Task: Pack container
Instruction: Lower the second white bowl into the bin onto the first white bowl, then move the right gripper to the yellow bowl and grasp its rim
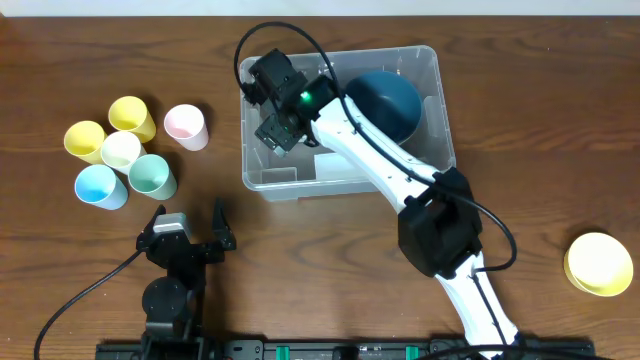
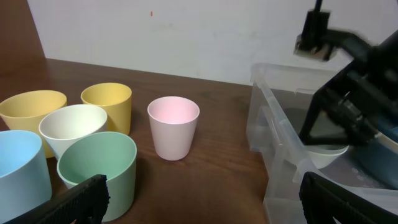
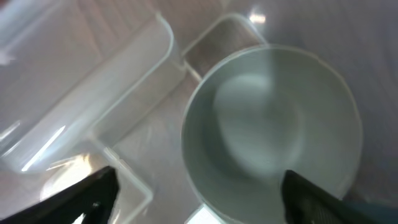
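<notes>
The clear container (image 1: 268,181) stands at the table's middle, with a dark blue bowl (image 1: 392,98) in its right half. My right gripper (image 1: 273,130) reaches down into its left half. In the right wrist view the right gripper (image 3: 199,199) is open, its fingers spread wide just over a pale bowl (image 3: 273,130) that rests on the container's floor (image 3: 118,93). The left wrist view shows that pale bowl (image 2: 328,155) through the container's wall (image 2: 280,140). My left gripper (image 1: 188,213) hovers open and empty near the front edge, left of the container.
Several cups stand in a group at the left: two yellow (image 1: 131,116), a cream one (image 1: 122,150), green (image 1: 152,175), blue (image 1: 100,186) and pink (image 1: 185,127). A yellow bowl (image 1: 598,263) sits at the far right.
</notes>
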